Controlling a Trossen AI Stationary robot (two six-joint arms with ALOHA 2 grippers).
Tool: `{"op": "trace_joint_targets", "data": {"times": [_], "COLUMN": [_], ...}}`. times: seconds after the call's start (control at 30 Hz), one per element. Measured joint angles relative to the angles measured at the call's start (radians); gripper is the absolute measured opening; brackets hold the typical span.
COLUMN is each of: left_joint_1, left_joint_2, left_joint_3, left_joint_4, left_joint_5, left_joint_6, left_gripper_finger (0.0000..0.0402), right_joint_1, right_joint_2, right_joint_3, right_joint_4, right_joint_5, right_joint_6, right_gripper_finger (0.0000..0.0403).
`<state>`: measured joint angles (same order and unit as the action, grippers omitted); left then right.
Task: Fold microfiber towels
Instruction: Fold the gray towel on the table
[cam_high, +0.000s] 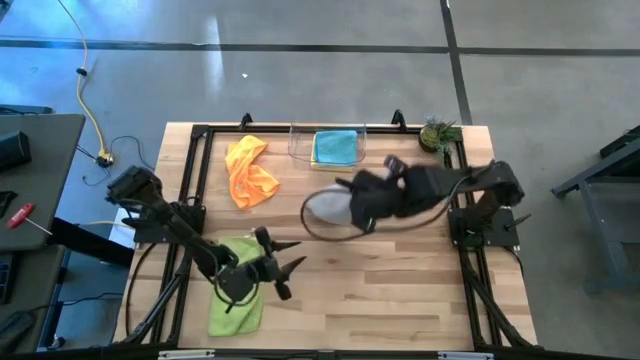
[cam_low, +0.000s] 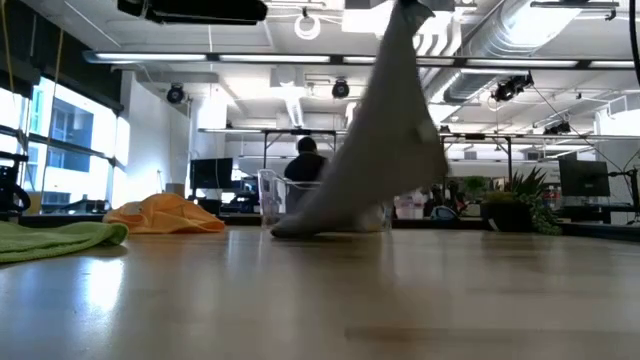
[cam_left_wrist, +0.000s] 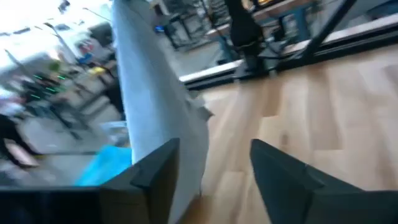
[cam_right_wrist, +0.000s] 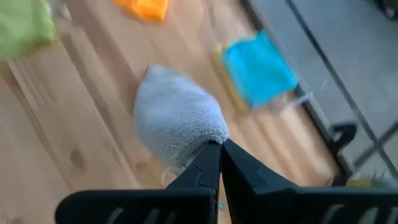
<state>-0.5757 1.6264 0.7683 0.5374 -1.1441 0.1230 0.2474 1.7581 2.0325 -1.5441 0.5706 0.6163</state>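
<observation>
at the near left of the wooden table (cam_high: 400, 310), the left gripper (cam_high: 290, 272) hovers with its fingers spread and nothing between them, beside the lime green towel (cam_high: 236, 300) lying flat near the table's front edge. it looks poised to catch a free corner of the cloth the other arm is lifting. at mid-table the right gripper (cam_right_wrist: 219, 149) has its fingers pressed together on the top of the grey towel (cam_right_wrist: 177, 121), holding it up so the cloth hangs in a cone with its lower end brushing the wood, apparently to let it drape straight before folding. farther back on the left, the orange towel (cam_high: 250, 172) sits crumpled. at the far edge, the teal towel (cam_high: 336, 147) rests in the clear plastic bin (cam_high: 297, 140), with a small potted plant (cam_high: 437, 133) at the far right corner.
</observation>
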Motion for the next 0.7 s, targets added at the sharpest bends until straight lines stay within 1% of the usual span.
{"op": "trace_joint_targets", "data": {"times": [0.07,0.17,0.23,0.33,0.4,0.47,0.53,0.63,0.7], "left_joint_1": [0.0,-0.001,-0.001,-0.001,-0.001,-0.001,-0.002,-0.001,0.007], "left_joint_2": [-0.043,-0.088,-0.111,-0.141,-0.167,-0.203,-0.232,-0.244,-0.211], "left_joint_3": [-0.022,-0.047,-0.061,-0.068,-0.068,-0.068,-0.068,-0.068,-0.067], "left_joint_4": [-0.071,-0.154,-0.186,-0.22,-0.242,-0.265,-0.257,-0.245,-0.238], "left_joint_5": [0.031,0.086,0.131,0.178,0.229,0.283,0.304,0.338,0.355], "left_joint_6": [-0.071,-0.148,-0.169,-0.165,-0.147,-0.143,-0.186,-0.28,-0.326], "left_gripper_finger": [0.0146,0.0099,0.0069,0.0029,0.0009,0.0004,0.0011,0.0028,0.0047], "right_joint_1": [0.039,0.104,0.143,0.178,0.197,0.214,0.224,0.213,0.191], "right_joint_2": [-0.008,-0.038,-0.064,-0.106,-0.13,-0.143,-0.148,-0.148,-0.144], "right_joint_3": [-0.088,-0.225,-0.313,-0.419,-0.468,-0.517,-0.565,-0.621,-0.659], "right_joint_4": [0.005,0.062,0.162,0.364,0.513,0.681,0.824,0.957,1.043], "right_joint_5": [-0.005,-0.02,-0.041,-0.078,-0.066,-0.023,0.002,0.016,0.026], "right_joint_6": [0.081,0.197,0.253,0.301,0.31,0.297,0.263,0.222,0.185], "right_gripper_finger": [0.0,0.0,0.0,0.0,0.0,0.0,0.0,0.0,0.0]}}
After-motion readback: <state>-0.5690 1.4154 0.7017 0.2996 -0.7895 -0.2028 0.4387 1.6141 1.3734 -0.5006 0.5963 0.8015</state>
